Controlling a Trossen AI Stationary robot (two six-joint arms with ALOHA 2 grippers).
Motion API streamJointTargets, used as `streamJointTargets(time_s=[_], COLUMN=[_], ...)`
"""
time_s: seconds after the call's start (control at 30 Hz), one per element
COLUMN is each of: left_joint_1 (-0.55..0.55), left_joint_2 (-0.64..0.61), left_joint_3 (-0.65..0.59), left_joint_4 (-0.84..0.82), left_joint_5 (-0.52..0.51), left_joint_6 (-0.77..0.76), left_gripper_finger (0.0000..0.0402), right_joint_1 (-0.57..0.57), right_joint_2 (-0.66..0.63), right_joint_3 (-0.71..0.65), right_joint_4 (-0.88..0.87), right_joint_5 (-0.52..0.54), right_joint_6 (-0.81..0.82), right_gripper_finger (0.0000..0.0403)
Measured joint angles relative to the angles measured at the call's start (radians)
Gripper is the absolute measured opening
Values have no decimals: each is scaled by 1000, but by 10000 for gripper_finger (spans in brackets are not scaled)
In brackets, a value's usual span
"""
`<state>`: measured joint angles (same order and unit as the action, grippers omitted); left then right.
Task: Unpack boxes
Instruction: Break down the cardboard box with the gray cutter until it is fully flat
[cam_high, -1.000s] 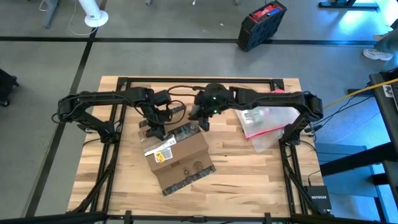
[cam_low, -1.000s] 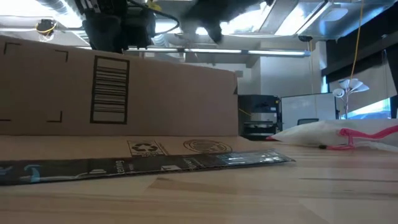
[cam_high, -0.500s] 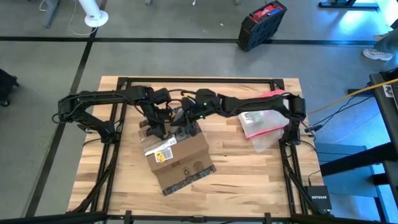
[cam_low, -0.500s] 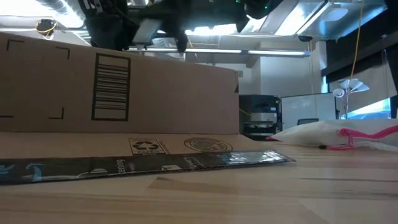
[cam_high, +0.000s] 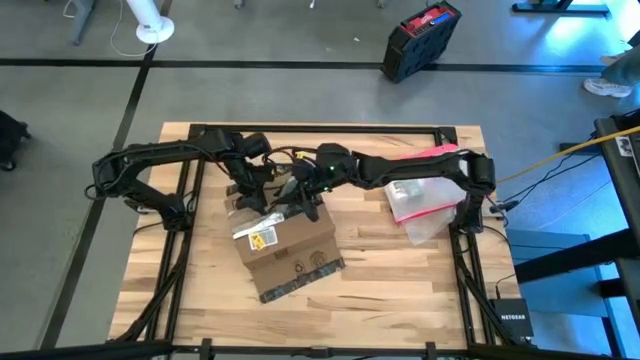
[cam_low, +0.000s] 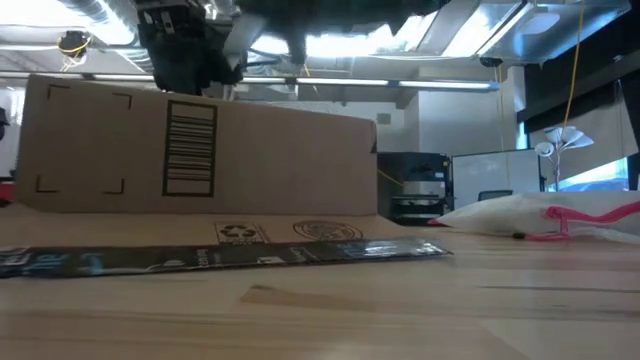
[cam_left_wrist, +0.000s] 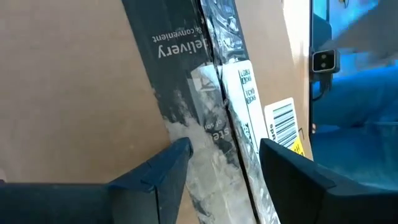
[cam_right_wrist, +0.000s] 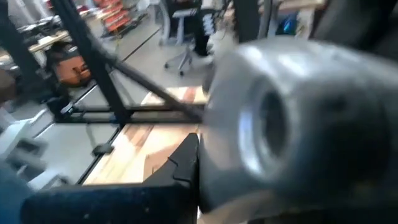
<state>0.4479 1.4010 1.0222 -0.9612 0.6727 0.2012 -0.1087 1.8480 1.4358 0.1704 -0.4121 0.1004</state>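
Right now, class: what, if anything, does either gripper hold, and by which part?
The left gripper is open over the box's black tape strip; the right gripper holds a grey tool between its fingers.

Bare wooden counter (cam_high: 400, 270) lies open right of the brown cardboard box (cam_high: 290, 250); both grippers crowd its far edge.

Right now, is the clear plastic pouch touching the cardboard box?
Apart. In the high view, bare wood lies between the box and the pouch; the low view shows the same gap.
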Motion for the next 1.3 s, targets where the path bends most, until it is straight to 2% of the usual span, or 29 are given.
streamJointTargets(time_s=[0.13,0.3,0.4,0.5,0.67,0.73,0.97,1.3], left_joint_1=[27,75,106,128,145,145,144,139], left_joint_2=[0,0,0,0,0,0,2,2], left_joint_3=[0,0,0,0,0,0,0,0], left_joint_4=[1,7,16,21,23,24,30,28], left_joint_5=[0,19,45,61,79,80,32,-20], left_joint_6=[16,16,13,4,-1,-1,-6,-19], left_gripper_finger=[192,192,192,192,192,192,192,191], right_joint_1=[-21,-53,-56,-56,-70,-79,-87,-75], right_joint_2=[-60,-92,-94,-91,-90,-78,15,118], right_joint_3=[2,0,-49,-150,-319,-349,-340,-242], right_joint_4=[-42,-222,-218,-64,400,512,530,580], right_joint_5=[46,56,42,43,71,78,9,13], right_joint_6=[-33,-56,-51,12,149,175,185,156], right_gripper_finger=[68,68,68,68,68,68,68,69])
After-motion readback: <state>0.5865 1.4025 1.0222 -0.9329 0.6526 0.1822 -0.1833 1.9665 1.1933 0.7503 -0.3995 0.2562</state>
